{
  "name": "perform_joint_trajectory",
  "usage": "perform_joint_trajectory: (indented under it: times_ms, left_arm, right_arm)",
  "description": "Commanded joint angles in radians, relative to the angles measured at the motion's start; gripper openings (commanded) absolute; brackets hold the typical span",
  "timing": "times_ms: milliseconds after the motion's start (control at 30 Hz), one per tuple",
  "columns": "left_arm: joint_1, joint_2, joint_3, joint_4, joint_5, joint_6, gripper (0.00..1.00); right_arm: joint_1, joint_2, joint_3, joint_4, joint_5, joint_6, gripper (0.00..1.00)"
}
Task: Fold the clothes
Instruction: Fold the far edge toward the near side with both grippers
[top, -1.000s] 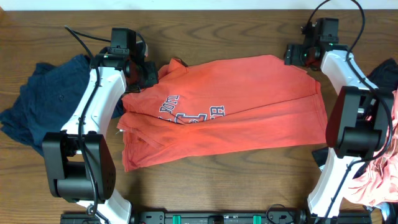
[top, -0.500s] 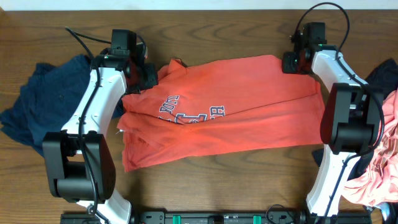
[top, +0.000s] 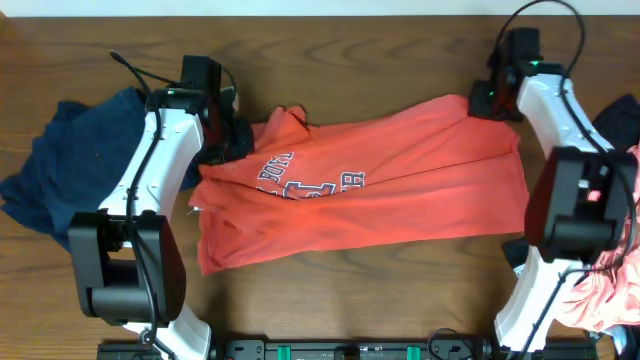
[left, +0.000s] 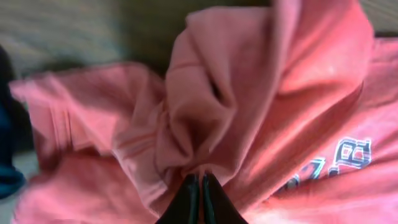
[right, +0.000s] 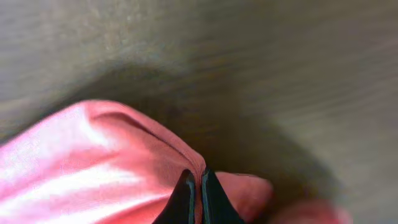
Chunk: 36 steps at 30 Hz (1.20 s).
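An orange T-shirt (top: 370, 185) with white and blue lettering lies spread across the middle of the table. My left gripper (top: 236, 140) is shut on the shirt's bunched far-left corner (left: 205, 118), its fingertips (left: 191, 186) pinching a fold. My right gripper (top: 484, 100) is shut on the shirt's far-right corner, and the hem (right: 180, 152) is pressed between its fingertips (right: 186, 185). The far edge of the shirt is lifted and pulled taut between the two grippers.
A dark blue garment (top: 60, 165) lies crumpled at the left edge of the table. A pink garment (top: 610, 270) and a dark one (top: 615, 120) are heaped at the right edge. Bare wood table (top: 350, 290) shows in front of the shirt.
My right gripper came in to the shirt's far-right corner and shut on it. My left gripper has drawn the far edge toward the near side, and the left corner is lifted and bunched.
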Motion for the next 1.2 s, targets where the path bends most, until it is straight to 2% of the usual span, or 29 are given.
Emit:
perform_joint_trajectory:
  times_ms: [0,233,433,500,567,767,833,900,967,1000,1067,1167]
  left_arm:
    - [0.004,-0.005,-0.003,-0.041,0.08,-0.013,0.06]
    - [0.004,-0.043,-0.003,-0.266,0.087,-0.012,0.06]
    - [0.004,-0.049,-0.003,-0.46,-0.008,-0.012,0.06]
    - [0.004,-0.051,-0.003,-0.497,-0.039,-0.012,0.06]
    - [0.004,-0.052,-0.003,-0.529,-0.04,-0.012,0.06]
    - [0.004,-0.052,-0.021,-0.635,-0.04,-0.007,0.07]
    - [0.004,-0.052,-0.038,-0.645,-0.04,0.004,0.07]
    - [0.004,-0.052,-0.048,-0.649,-0.04,0.003,0.14]
    - [0.003,-0.052,-0.051,-0.654,-0.04,0.004,0.31]
    - [0.003,-0.052,-0.051,-0.657,-0.039,0.004,0.36]
    - [0.003,-0.052,-0.051,-0.664,-0.036,0.005,0.41]
    - [0.003,-0.052,-0.05,-0.635,-0.036,0.008,0.41]
  right_arm:
    - [-0.009,-0.113,0.027,-0.073,0.085,0.025,0.01]
    - [-0.008,-0.122,0.013,-0.383,0.144,0.017,0.01]
    - [-0.018,-0.119,-0.052,-0.552,0.294,0.026,0.11]
    - [-0.031,-0.119,-0.089,-0.567,0.305,0.032,0.13]
    - [-0.039,-0.119,-0.122,-0.567,0.305,0.032,0.2]
    - [-0.065,-0.119,-0.211,-0.545,0.267,0.032,0.21]
    - [-0.066,-0.119,-0.211,-0.542,0.233,0.031,0.25]
    - [-0.066,-0.119,-0.211,-0.528,0.195,0.022,0.28]
    - [-0.066,-0.12,-0.211,-0.506,0.115,-0.016,0.32]
    - [-0.066,-0.12,-0.211,-0.491,0.052,-0.05,0.33]
    - [-0.066,-0.119,-0.211,-0.47,-0.024,-0.085,0.37]
    - [-0.065,-0.119,-0.216,-0.438,-0.056,-0.084,0.39]
